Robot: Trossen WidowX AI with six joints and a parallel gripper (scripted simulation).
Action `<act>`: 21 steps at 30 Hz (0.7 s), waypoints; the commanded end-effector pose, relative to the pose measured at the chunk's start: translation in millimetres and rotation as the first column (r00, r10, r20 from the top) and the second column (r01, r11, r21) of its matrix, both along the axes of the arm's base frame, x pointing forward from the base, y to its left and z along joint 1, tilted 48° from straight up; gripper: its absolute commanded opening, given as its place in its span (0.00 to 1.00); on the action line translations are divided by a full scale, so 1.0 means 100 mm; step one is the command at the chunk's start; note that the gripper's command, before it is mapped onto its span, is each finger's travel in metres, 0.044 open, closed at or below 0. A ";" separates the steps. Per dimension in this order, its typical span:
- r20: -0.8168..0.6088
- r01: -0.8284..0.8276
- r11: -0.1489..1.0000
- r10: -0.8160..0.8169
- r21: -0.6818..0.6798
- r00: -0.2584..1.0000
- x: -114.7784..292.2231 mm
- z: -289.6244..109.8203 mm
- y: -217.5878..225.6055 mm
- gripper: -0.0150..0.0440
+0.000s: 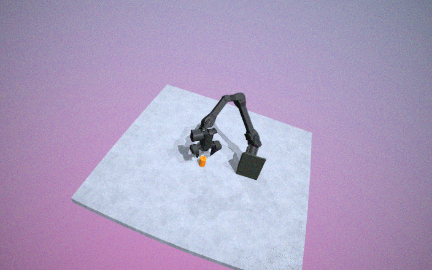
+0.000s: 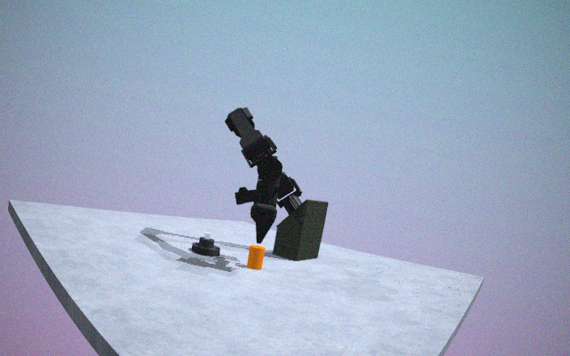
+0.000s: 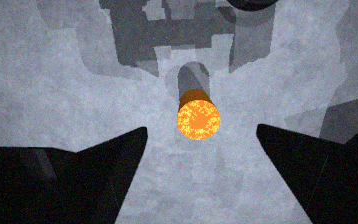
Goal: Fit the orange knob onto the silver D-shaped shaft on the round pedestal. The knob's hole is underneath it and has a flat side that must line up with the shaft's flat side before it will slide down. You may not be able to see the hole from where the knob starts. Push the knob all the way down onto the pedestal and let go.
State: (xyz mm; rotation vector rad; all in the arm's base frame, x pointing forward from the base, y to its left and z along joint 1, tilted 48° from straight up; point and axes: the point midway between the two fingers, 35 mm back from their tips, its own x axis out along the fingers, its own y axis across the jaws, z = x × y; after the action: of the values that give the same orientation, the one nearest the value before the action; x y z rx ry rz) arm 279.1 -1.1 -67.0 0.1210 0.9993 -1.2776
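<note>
I take the orange cylindrical knob [image 2: 255, 256] as my landmark; it stands upright on the pale grey stone-textured slab [image 2: 101, 274]. In the exterior view, the dark round pedestal [image 2: 206, 248] with its short silver D-shaped shaft [image 2: 206, 235] sits on the slab to the knob's left and a little behind it, apart from it. The dark green box-shaped arm base [image 2: 301, 230] stands to the knob's right and behind it, near but not touching. My black parallel-jaw gripper [image 3: 200, 150] hangs above the knob, jaws spread wide, and in the wrist view one finger lies on each side of the knob, clear of it.
</note>
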 end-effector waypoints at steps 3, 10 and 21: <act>-0.003 -0.009 1.000 0.009 -0.003 1.000 0.00 -0.06 -0.07 1.00; -0.005 -0.009 1.000 0.009 -0.002 1.000 0.00 -0.14 -0.15 1.00; -0.005 -0.008 1.000 0.008 -0.001 1.000 0.00 -0.26 -0.28 1.00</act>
State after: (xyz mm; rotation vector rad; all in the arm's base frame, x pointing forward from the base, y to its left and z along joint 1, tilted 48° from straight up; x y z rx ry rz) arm 279.4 -24.3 -89.4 0.1223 1.0021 -1.2744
